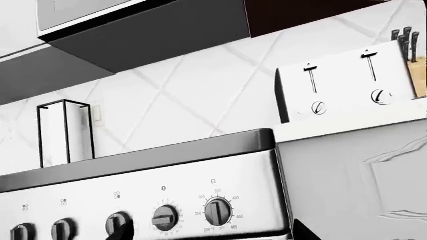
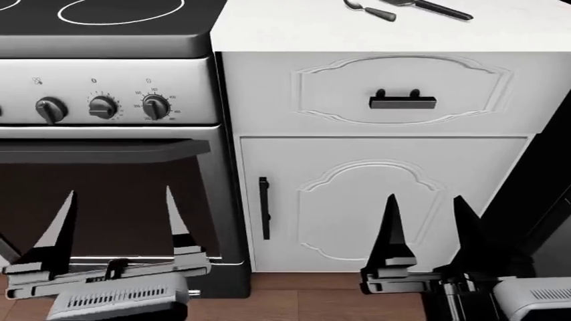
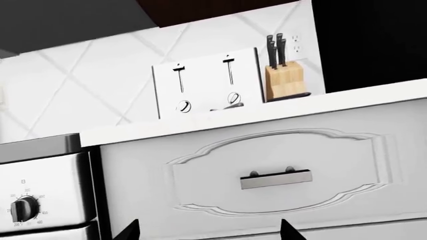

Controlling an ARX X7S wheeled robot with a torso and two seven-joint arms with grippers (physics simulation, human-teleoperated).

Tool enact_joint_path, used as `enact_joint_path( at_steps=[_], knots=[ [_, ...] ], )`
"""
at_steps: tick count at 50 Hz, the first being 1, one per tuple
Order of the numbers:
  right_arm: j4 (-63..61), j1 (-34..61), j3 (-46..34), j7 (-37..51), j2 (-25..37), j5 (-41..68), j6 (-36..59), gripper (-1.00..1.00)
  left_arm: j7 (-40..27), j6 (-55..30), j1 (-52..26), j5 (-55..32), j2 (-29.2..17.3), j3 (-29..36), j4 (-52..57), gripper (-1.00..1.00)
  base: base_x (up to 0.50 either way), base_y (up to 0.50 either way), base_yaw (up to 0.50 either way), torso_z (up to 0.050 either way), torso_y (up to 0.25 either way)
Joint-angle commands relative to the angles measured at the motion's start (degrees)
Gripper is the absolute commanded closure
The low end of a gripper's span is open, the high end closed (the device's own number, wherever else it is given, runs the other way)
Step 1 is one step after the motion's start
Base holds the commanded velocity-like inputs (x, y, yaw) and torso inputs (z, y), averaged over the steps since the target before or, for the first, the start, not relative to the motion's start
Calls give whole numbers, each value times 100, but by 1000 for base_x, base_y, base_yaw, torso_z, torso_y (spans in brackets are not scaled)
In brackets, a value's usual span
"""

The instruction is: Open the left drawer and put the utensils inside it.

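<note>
The left drawer (image 2: 339, 87) is shut, its white moulded front carrying a black handle (image 2: 403, 101). On the counter above it lie the utensils: a small spoon (image 2: 370, 11) and a black-handled spatula-like tool (image 2: 432, 8). My right gripper (image 2: 426, 198) is open, low in front of the cabinet door below the drawer. In the right wrist view the drawer front (image 3: 200, 180) and its handle (image 3: 275, 178) are in the lower part of the picture just beyond the open right gripper (image 3: 210, 232). My left gripper (image 2: 120, 192) is open before the oven, facing the knobs (image 1: 165, 218). Neither holds anything.
A steel stove (image 2: 107, 100) with knobs and a dark oven door stands left of the cabinet. Below the drawer is a cabinet door with a vertical bar handle (image 2: 264, 207). A white toaster (image 3: 207, 87) and a wooden knife block (image 3: 283, 80) stand at the counter's back.
</note>
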Motion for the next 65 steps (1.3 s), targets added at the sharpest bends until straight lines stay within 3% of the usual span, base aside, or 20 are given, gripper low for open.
enact_joint_path(
  at_steps=[1,6,10,14,18,31,65],
  knots=[
    [-49,-1,58,36,34,108,-24,-100,-1711,1048,1009,850,485,-640,-48,-100,0,0,0,0,0],
    [-41,7,35,61,31,80,-22,-100,-2946,2323,1706,1133,549,-1176,-309,-100,0,0,0,0,0],
    [-15,18,21,89,22,37,-28,-100,-3787,2830,2059,1603,722,-1598,-488,-100,0,0,0,0,0],
    [-6,29,23,140,17,-16,-18,-100,-4482,4290,1978,829,418,-1610,-1532,-100,0,0,0,0,0],
    [10,43,27,176,16,-31,-3,-100,-4903,4966,1940,462,449,-1684,-2185,-100,0,0,0,0,0],
    [30,74,54,232,4,29,-47,-100,-5092,5390,1711,82,399,-1577,-3034,-100,7,0,0,0,0],
    [-32,28,-25,241,104,-6,-151,-100,-4981,5286,1697,-57,310,-1471,-2961,-100,190,44,0,0,0]
  ],
)
